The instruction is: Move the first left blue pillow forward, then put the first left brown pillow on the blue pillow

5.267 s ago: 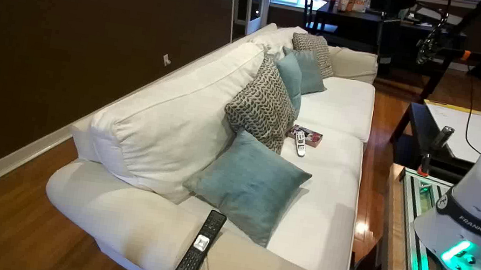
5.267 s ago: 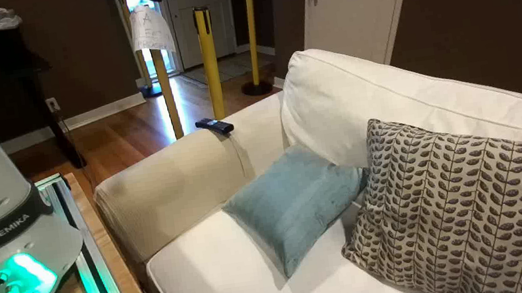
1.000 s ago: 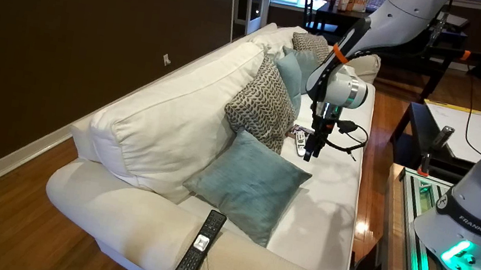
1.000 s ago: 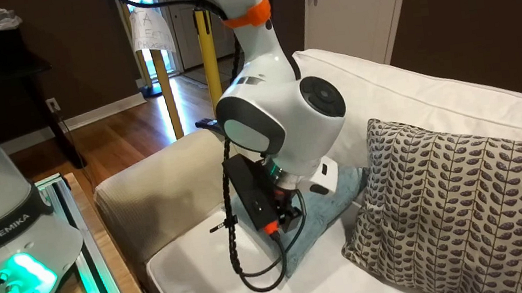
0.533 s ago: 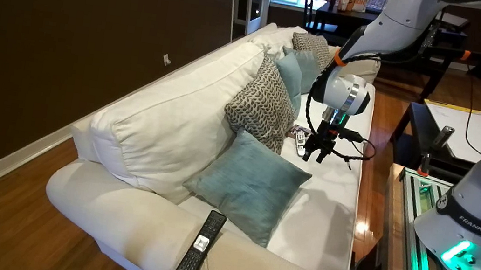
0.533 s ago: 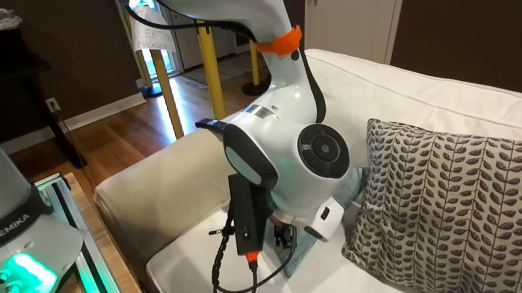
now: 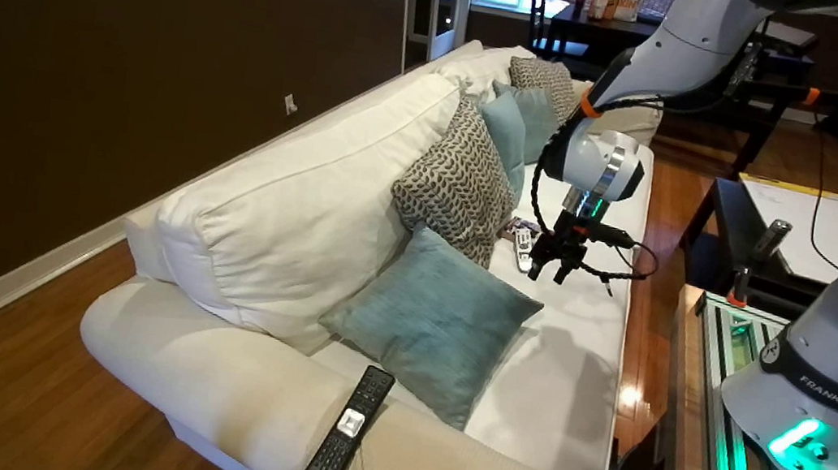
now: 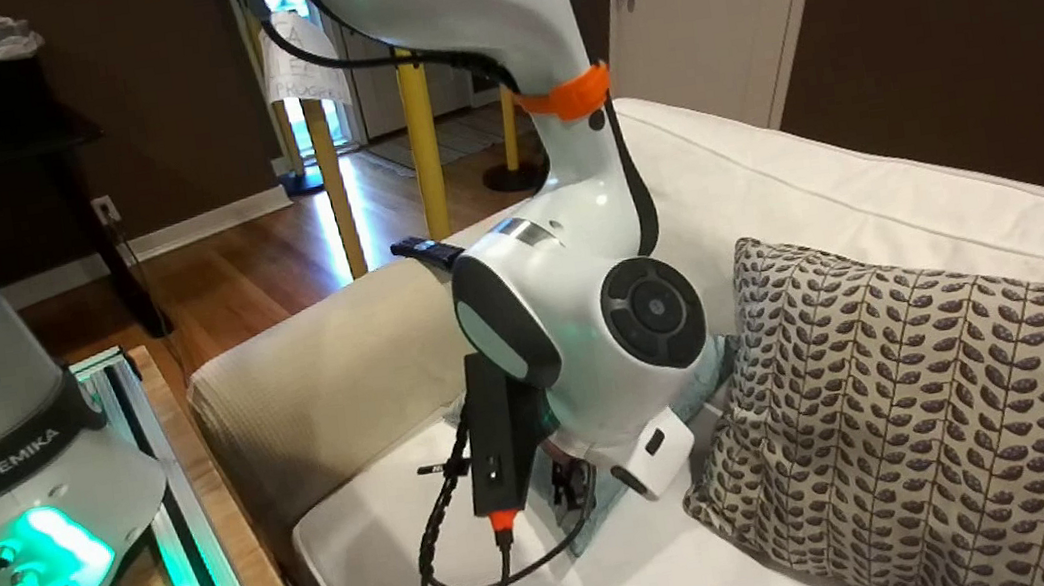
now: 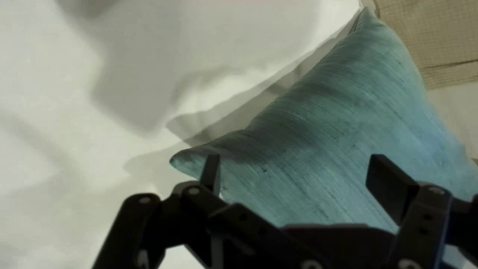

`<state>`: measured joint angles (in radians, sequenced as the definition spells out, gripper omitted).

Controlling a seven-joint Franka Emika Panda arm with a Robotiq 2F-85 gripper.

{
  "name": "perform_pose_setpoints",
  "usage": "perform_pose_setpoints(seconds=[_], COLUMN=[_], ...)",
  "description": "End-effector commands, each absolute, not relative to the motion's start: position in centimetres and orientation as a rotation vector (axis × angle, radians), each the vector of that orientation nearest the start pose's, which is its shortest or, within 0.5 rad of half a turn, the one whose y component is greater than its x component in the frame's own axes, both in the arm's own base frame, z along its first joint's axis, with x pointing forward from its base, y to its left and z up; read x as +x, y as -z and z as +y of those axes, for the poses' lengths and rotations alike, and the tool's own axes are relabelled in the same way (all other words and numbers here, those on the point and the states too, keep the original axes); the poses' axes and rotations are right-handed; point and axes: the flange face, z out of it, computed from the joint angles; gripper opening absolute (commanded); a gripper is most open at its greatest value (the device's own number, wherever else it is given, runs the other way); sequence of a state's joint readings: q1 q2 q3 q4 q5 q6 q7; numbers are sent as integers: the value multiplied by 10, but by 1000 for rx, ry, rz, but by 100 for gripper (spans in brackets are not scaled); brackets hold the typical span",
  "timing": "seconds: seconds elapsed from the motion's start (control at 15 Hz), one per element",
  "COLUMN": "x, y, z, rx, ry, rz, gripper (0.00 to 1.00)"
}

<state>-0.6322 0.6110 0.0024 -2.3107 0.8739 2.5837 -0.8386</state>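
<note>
Claw (image 7: 549, 274) spread wide, pointing down above the white seat (image 7: 532, 419), near one corner of the blue pillow (image 7: 431, 323). From the wrist, the pillow shows between the jaws, that corner poking out to one side; contact, cannot tell. The blue pillow lies on the seat by the armrest (image 7: 206, 353), mostly hidden behind the arm (image 8: 574, 306) in an exterior view. Just beside it the brown pillow (image 8: 941, 409), leaning on the back cushion (image 7: 292, 201). On the armrest, a black remote (image 7: 348, 430); farther along, a pale remote (image 7: 522, 251).
</note>
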Motion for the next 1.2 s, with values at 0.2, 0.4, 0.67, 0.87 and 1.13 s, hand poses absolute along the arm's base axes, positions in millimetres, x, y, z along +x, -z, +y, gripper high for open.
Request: perform_pose_setpoints(seconds=[0.2,0.4,0.67,0.87,1.13], x=[354,359,370,376,383], y=[-2,21,44,60,80], z=[-324,-332,-335,-338,-335], rx=[-2374,-2229,-2038,-1917,-1806], ry=[-5,-30,-59,-84,-152], rz=[1207,1325,1411,1479,1513], gripper=[100,100,100,100,100])
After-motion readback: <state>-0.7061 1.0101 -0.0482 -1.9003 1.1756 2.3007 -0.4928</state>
